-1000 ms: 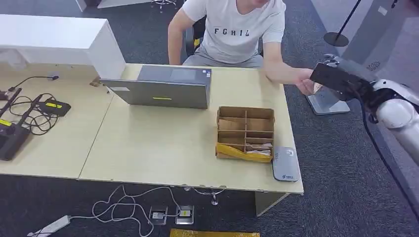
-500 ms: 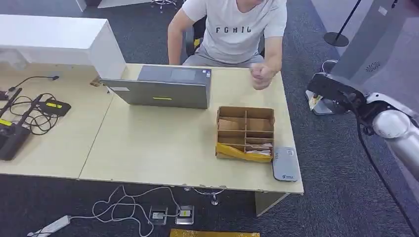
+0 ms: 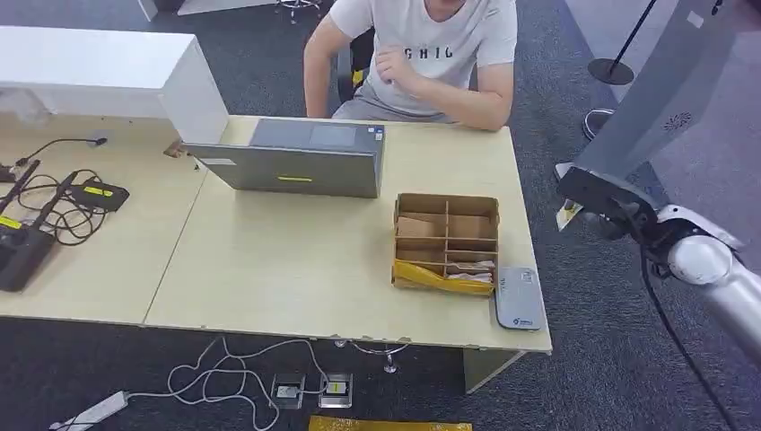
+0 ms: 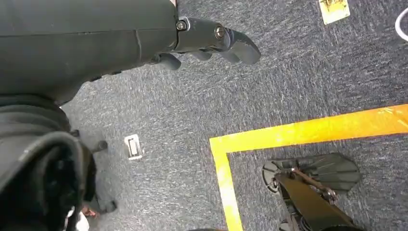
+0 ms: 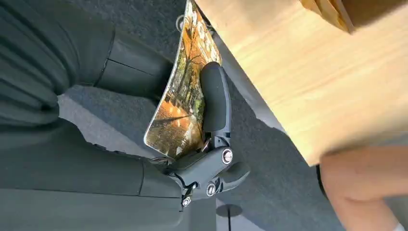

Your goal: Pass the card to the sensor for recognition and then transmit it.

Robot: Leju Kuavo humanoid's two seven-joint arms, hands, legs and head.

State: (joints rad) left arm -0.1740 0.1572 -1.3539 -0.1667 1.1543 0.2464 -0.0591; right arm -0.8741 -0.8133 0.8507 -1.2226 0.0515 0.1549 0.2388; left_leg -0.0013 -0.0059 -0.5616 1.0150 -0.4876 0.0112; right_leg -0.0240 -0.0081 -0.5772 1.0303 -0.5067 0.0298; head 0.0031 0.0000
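My right hand [image 3: 599, 199] hangs off the table's right edge, level with the cardboard organiser, and grips a card [image 3: 564, 216]. In the right wrist view the card [image 5: 180, 106] carries an orange-and-green picture and sits pinched between the thumb [image 5: 215, 98] and the palm, close beside the table's edge [image 5: 298, 72]. The grey card sensor [image 3: 519, 298] lies flat at the table's near right corner, to the left of and nearer than my hand. My left hand [image 4: 207, 41] hangs over the carpet with its fingers loose and nothing in them.
A cardboard organiser [image 3: 446, 241] with compartments stands just left of the sensor. An open grey laptop [image 3: 296, 160] lies at the back. A person [image 3: 431, 54] sits behind the table, one hand at the chest. Cables and black devices [image 3: 54, 211] lie at the left.
The person's hand left my right hand and pulled back to the chest. My right hand came down and nearer with the card in it.
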